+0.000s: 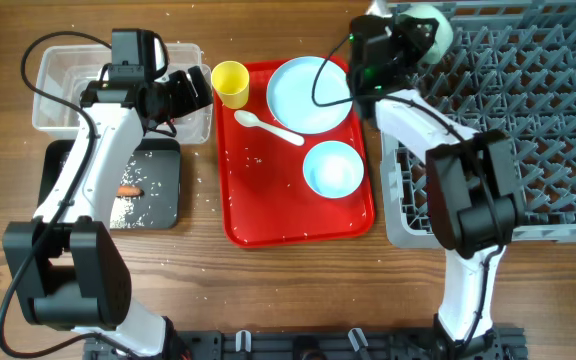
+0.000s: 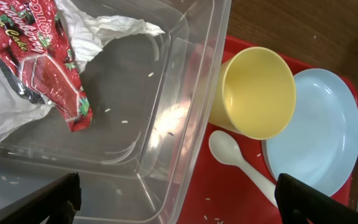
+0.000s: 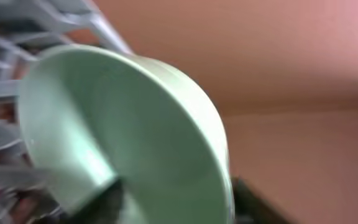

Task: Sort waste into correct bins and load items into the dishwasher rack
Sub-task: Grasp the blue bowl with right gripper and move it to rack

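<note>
My left gripper [image 1: 186,92] [image 2: 179,208] is open and empty, over the right end of the clear bin [image 1: 58,70] [image 2: 185,106]. That bin holds the red snack wrapper [image 2: 45,59] and a white napkin [image 2: 101,28]. The yellow cup [image 1: 230,83] [image 2: 257,93], white spoon [image 1: 268,127] [image 2: 238,162], blue plate [image 1: 309,94] [image 2: 322,137] and one pale bowl [image 1: 333,168] sit on the red tray [image 1: 238,220]. My right gripper [image 1: 413,42] [image 3: 179,205] is opening on the other pale bowl [image 1: 432,27] [image 3: 123,124], held tilted over the far left corner of the grey rack [image 1: 528,120].
The black bin [image 1: 158,190] lies in front of the clear one and holds the orange stick [image 1: 128,190] and some rice. Rice grains are scattered on the tray [image 1: 258,160] and on the table beside it. The right wrist view is blurred.
</note>
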Available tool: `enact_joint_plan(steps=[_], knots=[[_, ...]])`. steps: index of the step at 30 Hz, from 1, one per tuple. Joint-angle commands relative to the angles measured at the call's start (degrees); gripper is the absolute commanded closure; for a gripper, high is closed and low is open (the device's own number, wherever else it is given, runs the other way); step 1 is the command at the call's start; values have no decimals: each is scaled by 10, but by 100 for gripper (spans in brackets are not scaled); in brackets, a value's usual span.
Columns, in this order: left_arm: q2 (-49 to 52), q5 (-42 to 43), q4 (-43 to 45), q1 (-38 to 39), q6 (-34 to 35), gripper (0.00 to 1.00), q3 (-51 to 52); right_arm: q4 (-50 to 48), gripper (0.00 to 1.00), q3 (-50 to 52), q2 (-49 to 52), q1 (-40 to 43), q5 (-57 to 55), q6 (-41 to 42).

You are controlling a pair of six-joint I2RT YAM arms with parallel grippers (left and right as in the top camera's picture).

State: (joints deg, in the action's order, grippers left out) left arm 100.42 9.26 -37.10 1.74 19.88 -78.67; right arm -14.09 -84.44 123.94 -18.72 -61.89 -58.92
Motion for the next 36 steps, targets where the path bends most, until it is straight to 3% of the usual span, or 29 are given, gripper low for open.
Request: enact_joint_plan(steps=[1,8,11,13,18,20,22,24,25,27,32,36], knots=[[5,-3,1,-3,1,0,-7,-14,8,7,14,-17,10,4],[5,-3,1,-3,1,0,-7,-21,5,7,-58,-39,36,15],[5,-3,1,-3,1,0,-7,26,5,7,-116,-48,72,81],[5,-3,1,-3,1,0,-7,135,1,7,-167,-59,139,202],[5,-3,1,-3,1,0,-7,427,0,7,-259,-62,477,515],[5,-3,1,-3,1,0,-7,559,0,7,-288,-64,642,547],[5,-3,1,-3,1,0,-7,626,0,14,-285,-64,720,624],[5,-3,1,-3,1,0,-7,654,7,41,-283,-69,722,699],[5,-3,1,-3,1,0,-7,669,22,71,-283,-73,712,756],[5,-3,1,-3,1,0,-7,677,26,120,-283,-79,696,841],[5,-3,1,-3,1,0,-7,654,32,211,-283,-96,629,941],[5,-3,1,-3,1,0,-7,573,40,260,-282,-100,614,959]])
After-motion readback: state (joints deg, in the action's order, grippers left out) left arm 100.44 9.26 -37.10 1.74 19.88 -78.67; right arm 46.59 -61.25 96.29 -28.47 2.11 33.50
